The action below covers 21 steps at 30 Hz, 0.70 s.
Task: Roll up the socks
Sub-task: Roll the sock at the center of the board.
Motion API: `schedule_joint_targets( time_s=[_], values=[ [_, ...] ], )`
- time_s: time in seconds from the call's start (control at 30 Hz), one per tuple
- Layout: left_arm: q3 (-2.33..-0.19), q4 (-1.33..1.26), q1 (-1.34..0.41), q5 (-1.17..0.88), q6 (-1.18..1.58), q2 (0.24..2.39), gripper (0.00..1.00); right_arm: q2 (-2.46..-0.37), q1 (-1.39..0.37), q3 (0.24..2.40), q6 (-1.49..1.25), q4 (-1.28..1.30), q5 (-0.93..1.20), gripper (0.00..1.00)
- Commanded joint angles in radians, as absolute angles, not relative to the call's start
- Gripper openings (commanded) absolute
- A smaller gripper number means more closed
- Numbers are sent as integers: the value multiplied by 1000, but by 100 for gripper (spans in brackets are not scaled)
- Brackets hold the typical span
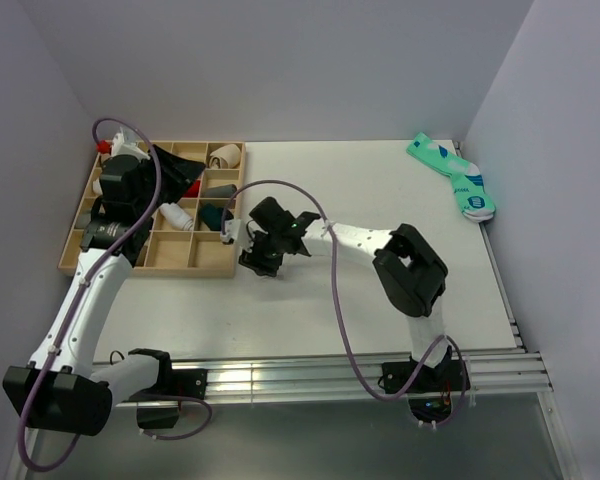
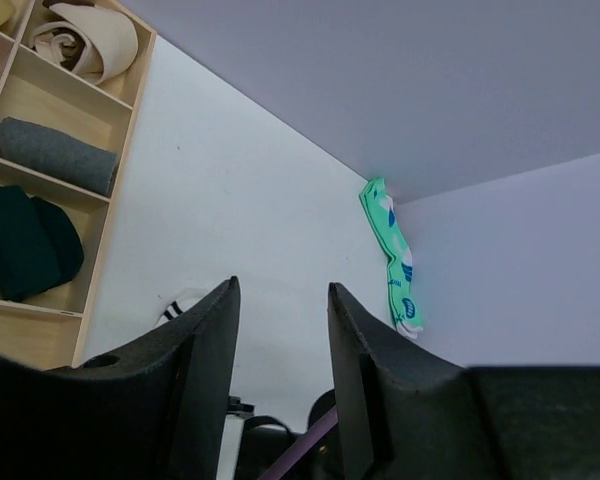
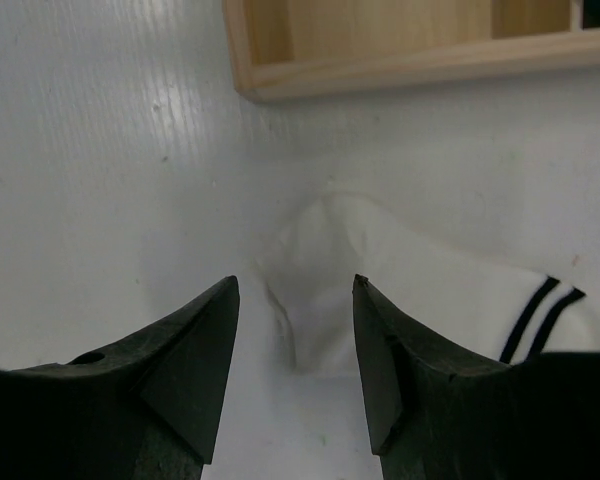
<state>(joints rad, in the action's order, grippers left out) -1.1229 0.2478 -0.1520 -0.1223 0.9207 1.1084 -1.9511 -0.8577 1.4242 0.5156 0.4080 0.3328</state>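
I count one white sock (image 3: 400, 290) below right tool (image 3: 295, 285), jaws apart. Left tool (image 2: 282, 290) apart too, empty. Two teal socks (image 1: 453, 177) at counter (image 1: 380, 300) far-right corner.

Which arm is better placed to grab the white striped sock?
Right. The right claw hovers open over the white striped sock beside the wooden organizer; the left claw sits above the organizer.

There was one pale wooden compartment tray (image 1: 215, 268). More than four fabric rolls could be counted in it, among them one cream roll (image 2: 80, 40), one grey roll (image 2: 55, 155), one dark green roll (image 2: 25, 240) and one white roll (image 1: 177, 217). One flat white sock (image 3: 450, 290) carried two dark cuff stripes. The teal patterned socks (image 1: 452, 178) overlapped, so whether there was one or two was unclear. There were two robot arms, the left arm (image 1: 85, 300) and the right arm (image 1: 415, 270).
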Motion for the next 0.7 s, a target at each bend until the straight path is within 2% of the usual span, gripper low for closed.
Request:
schedule_joint_targets(
  time_s=[0.0, 0.3, 0.67],
  values=[
    [-1170, 180, -149, -158, 884, 1115, 46, -2006, -900, 1482, 468, 382, 261, 56],
    [-1178, 166, -140, -202, 865, 1150, 46, -2072, -928, 1552, 410, 400, 169, 56],
    [-1152, 164, -133, -204, 859, 1154, 47, -2030, -927, 1477, 393, 396, 161, 56]
  ],
)
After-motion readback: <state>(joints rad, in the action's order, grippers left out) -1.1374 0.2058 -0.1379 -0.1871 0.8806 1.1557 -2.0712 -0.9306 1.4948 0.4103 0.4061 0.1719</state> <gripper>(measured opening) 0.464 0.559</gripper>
